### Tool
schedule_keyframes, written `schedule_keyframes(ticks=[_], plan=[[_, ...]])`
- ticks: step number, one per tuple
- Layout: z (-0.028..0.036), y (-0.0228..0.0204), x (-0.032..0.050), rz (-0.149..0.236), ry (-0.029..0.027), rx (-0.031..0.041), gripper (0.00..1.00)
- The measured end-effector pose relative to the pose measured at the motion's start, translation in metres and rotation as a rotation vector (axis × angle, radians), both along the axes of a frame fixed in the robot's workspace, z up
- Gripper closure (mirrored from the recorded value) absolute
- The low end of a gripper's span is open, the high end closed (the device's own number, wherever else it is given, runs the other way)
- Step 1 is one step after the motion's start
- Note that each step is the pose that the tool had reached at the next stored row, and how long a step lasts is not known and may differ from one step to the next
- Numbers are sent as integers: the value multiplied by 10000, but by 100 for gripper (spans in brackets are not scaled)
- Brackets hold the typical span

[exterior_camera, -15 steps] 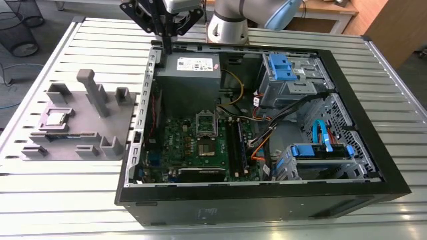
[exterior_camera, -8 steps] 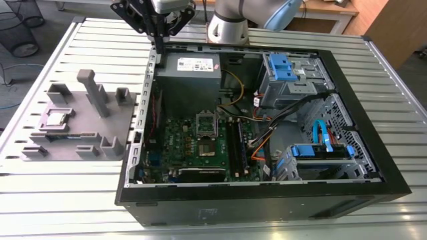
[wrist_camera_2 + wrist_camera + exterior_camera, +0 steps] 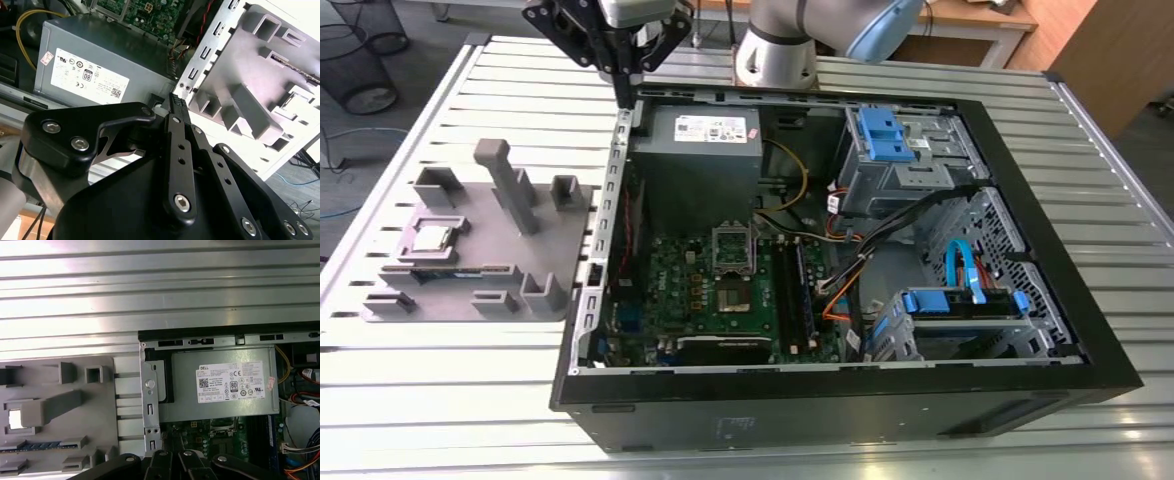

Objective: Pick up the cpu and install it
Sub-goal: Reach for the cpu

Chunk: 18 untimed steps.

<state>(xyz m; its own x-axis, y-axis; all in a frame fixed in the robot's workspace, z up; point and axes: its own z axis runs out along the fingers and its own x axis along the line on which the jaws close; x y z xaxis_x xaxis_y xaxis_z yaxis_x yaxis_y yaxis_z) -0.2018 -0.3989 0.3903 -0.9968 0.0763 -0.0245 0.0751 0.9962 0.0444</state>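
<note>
One arm (image 3: 781,45) comes in from the far side of the slatted metal desk (image 3: 440,410), its pale joint bent above the far wall of the open computer case (image 3: 854,395). From that joint the wrist turns toward the exterior view's left and carries the black hand (image 3: 627,97) with its fingers pointing straight down.

The fingertips hang over the case's far corner on the exterior view's left, just beside the grey power supply box (image 3: 704,135). Whether they touch the case wall cannot be told. In the second wrist view the hand (image 3: 176,99) has its two fingers drawn together to a narrow point with nothing between them, and the exterior view agrees.

The cpu (image 3: 431,237) lies flat in a square pocket of a grey holder (image 3: 520,265). The holder sits on the desk just to the exterior view's left of the case. In the first wrist view the cpu (image 3: 15,419) shows as a pale square in that same pocket. It is well apart from the hand, nearer the front of the desk and further to the exterior view's left.

Inside the case a green circuit board (image 3: 700,300) lies flat on the floor, with a silver metal frame (image 3: 731,240) near its middle. Blue drive brackets (image 3: 887,135) stand at the far right of the case.
</note>
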Motion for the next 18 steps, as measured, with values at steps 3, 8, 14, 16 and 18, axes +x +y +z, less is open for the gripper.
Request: schedule_keyframes(ticks=[3, 8, 14, 16, 18], plan=[[-3, 0, -41, 0, 1, -1, 89], [-8, 0, -100, 0, 0, 0, 89], [-10, 0, -135, 1, 0, -1, 89], [-10, 0, -149, 0, 1, -1, 89], [-11, 0, -150, 0, 0, 0, 89]])
